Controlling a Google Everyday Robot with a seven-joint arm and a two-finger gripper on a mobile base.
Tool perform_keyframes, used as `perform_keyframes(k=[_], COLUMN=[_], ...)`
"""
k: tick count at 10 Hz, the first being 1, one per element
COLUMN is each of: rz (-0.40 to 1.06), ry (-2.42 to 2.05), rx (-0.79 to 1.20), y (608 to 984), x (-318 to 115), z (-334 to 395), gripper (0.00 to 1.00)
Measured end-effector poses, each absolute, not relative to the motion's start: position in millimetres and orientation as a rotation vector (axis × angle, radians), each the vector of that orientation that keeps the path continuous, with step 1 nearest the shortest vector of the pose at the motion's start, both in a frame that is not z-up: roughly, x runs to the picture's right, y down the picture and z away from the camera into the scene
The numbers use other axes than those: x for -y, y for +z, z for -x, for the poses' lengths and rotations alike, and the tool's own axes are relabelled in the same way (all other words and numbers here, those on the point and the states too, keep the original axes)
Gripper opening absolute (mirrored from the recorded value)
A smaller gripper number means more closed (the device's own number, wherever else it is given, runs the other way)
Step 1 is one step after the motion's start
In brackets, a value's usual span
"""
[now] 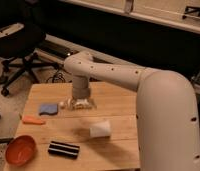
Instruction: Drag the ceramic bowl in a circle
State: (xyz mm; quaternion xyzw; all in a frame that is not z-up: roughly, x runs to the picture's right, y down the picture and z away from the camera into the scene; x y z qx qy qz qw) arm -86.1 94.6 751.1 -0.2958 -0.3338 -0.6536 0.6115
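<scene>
While scanning from the near edge, find bowl point(20, 150) at near-left corner of table point(113, 150), mouth up, round, without long axis or heading. Just right of it, not touching, see striped block point(63, 149). Farther in, note white object point(100, 129), carrot piece point(33, 120), blue cloth point(48, 108). Beyond, spot gripper point(79, 104) well above mid-table, jaws spread, well apart from bowl.

ceramic bowl point(21, 150): sitting at front-left corner of table point(118, 102)
striped block point(63, 149): lying just right of it
gripper point(80, 104): hovering behind, mid-table
</scene>
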Motion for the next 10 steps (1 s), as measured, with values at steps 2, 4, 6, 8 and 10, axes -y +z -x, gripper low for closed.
perform_keyframes(k=[2,4,6,8,10], rz=[0.669,0.615,0.543,0.44,0.359], ry=[-1.631,-1.76,-1.867,-1.964,-2.045], rx=[0.781,0.805,0.837,0.887,0.899], y=[743.4,729.0,710.0,682.3,660.4], x=[-102.1,-114.6,-131.5,-165.1,-202.5], z=[103.8,135.2,165.7,201.0,224.9], gripper=[0.8,0.8,0.8,0.8,0.8])
